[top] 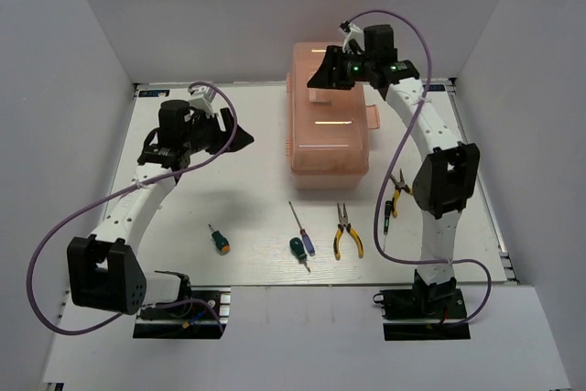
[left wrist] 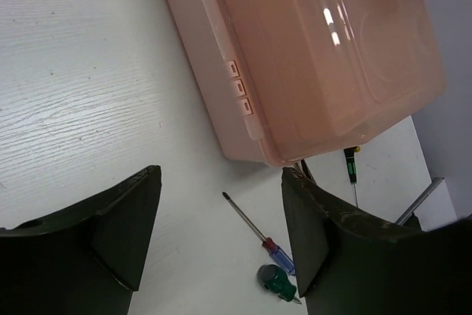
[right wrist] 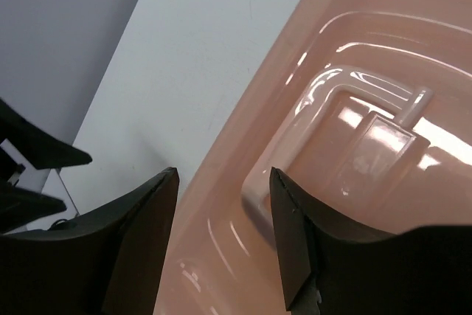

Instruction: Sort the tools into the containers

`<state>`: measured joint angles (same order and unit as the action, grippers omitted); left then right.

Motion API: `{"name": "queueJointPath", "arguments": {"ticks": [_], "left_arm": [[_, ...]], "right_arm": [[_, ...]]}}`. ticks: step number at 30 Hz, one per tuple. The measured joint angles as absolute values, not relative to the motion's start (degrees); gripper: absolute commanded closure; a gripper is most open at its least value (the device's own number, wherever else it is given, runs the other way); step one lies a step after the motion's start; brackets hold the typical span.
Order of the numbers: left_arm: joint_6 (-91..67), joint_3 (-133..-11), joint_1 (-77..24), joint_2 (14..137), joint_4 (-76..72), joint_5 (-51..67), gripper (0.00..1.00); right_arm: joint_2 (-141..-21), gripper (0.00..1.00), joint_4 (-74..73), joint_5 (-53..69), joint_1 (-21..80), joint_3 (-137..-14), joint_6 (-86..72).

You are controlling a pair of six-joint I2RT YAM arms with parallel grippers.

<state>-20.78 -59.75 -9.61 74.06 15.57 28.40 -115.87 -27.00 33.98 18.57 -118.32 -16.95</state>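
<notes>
Toolbox (top: 331,116) on far middle of table (top: 247,190), lid shut, no compartment reachable.
Judged step: open lid first. Work latch tab (top: 374,118), lift slow, brace box.
Right arm stretched far; right gripper (right wrist: 223,178) jaws apart, empty, above recessed lid handle (right wrist: 372,145).
Left gripper (left wrist: 221,182) jaws apart, empty, hovering near box's left side, not touching.
Tools loose near front edge: yellow pliers (top: 346,237), purple-handled screwdriver (top: 303,233), green stubby screwdriver (top: 220,241).

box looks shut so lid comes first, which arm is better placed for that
Right, likely: the right gripper hangs open over the toolbox by its handle; the left gripper is beside it.
</notes>
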Motion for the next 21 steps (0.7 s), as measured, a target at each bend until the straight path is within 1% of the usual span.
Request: {"name": "queueJointPath", "arguments": {"ticks": [6, 8, 9, 21], "left_arm": [[-21.78, -59.75, -9.61, 75.48, 13.32, 30.85, 0.23], [-22.06, -59.75, -9.61, 76.25, 12.73, 31.29, 0.23], [-22.13, -59.75, -9.61, 76.71, 12.4, 31.55, 0.23], [-22.79, -63.4, -10.37, 81.65, 9.87, 33.47, 0.23]], "right_arm": [[-120.73, 0.41, -25.96, 30.44, 19.99, -119.22, -22.52], [-120.7, 0.41, -25.3, 29.19, 20.03, -119.22, -23.14], [-120.7, 0.39, -25.02, 28.4, 20.14, -119.22, -23.2], [-120.09, 0.39, -24.69, 15.62, 23.94, -118.24, -21.43]]}}
